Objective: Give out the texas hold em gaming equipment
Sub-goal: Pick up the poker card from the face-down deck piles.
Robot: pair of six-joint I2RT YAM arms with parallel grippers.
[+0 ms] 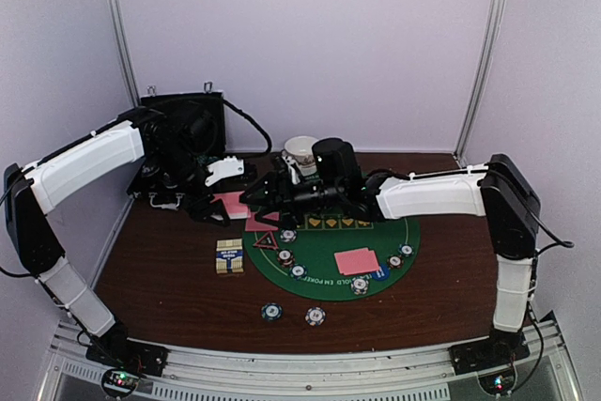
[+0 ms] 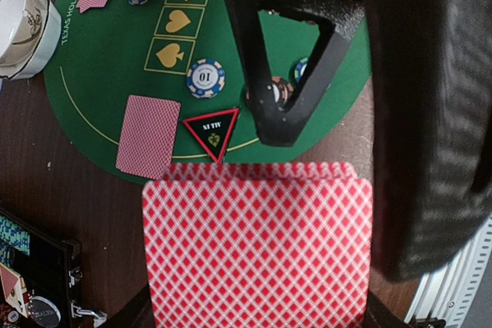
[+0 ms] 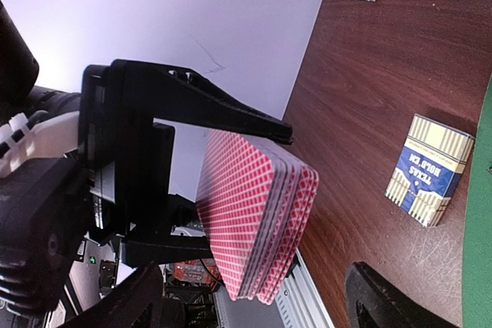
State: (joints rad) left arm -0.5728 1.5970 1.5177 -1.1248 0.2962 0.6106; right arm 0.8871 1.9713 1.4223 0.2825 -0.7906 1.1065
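Note:
My left gripper [image 1: 223,204] is shut on a stack of pink-backed playing cards [image 2: 257,243], held above the table's left side. In the right wrist view the stack [image 3: 254,213] sits clamped between the left gripper's black fingers [image 3: 192,101]. My right gripper [image 3: 257,305] stands open, its fingertips on either side of the stack's near edge without touching it. On the green mat [image 1: 329,249] lie two pink cards [image 1: 357,260] and a single card [image 2: 148,136]. Beside that card sit the red-rimmed triangle marker [image 2: 211,130] and several stripe-edged chips [image 2: 206,78].
A blue and cream card box [image 3: 428,168] lies on the brown table left of the mat. The black case [image 1: 183,129] stands at the back left, and a white bowl [image 2: 27,24] behind the mat. Two chips [image 1: 271,311] lie off the mat near the front.

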